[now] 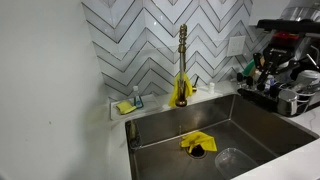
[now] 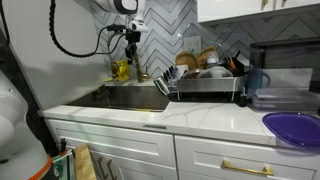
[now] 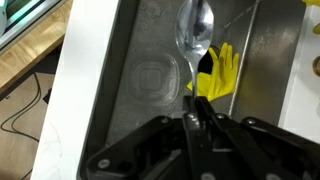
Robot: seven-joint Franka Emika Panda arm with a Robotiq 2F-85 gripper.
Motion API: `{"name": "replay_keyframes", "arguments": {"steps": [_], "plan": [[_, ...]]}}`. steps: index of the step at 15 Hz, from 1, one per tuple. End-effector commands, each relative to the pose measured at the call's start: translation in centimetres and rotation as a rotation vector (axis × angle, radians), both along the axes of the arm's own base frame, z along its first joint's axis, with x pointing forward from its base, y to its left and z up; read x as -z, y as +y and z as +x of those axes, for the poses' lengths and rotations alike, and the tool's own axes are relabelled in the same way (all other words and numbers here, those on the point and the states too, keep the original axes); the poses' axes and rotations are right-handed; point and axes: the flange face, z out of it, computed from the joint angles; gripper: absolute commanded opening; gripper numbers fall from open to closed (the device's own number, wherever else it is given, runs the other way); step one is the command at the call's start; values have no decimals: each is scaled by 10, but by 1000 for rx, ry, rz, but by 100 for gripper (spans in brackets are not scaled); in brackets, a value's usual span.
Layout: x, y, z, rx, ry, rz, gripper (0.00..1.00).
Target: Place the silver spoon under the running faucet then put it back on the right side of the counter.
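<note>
In the wrist view the claw [image 3: 197, 120] is clenched on the handle of the silver spoon [image 3: 195, 32] — the handle runs straight out from between its fingertips, with the bowl at the far end. The spoon hangs over the steel sink basin [image 3: 140, 50], crossing the edge of a yellow rubber glove [image 3: 222, 75] on the basin floor — clear of the white tabletop [image 3: 70, 100]. The brass faucet [image 1: 182, 55] stands at the basin's back rim.

The spoon [image 3: 196, 32] is mirror-polished silver metal, the sink basin [image 3: 140, 105] dull brushed steel with faint scuffs, the faucet [image 1: 183, 55] satin brass-gold metal, the counter [image 1: 60, 140] smooth white, the glove [image 1: 197, 143] soft yellow rubber, the wall tiles [image 1: 150, 40] glossy.
</note>
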Motion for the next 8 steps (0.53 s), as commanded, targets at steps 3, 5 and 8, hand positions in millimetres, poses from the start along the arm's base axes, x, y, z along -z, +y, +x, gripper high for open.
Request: {"name": "replay_keyframes", "arguments": {"steps": [3,5,8], "plan": [[32,50,-3,-9,0,-2,2],[49,71,0,18,-23,15,2],[76,99,3,47,-77,19,2]]}}
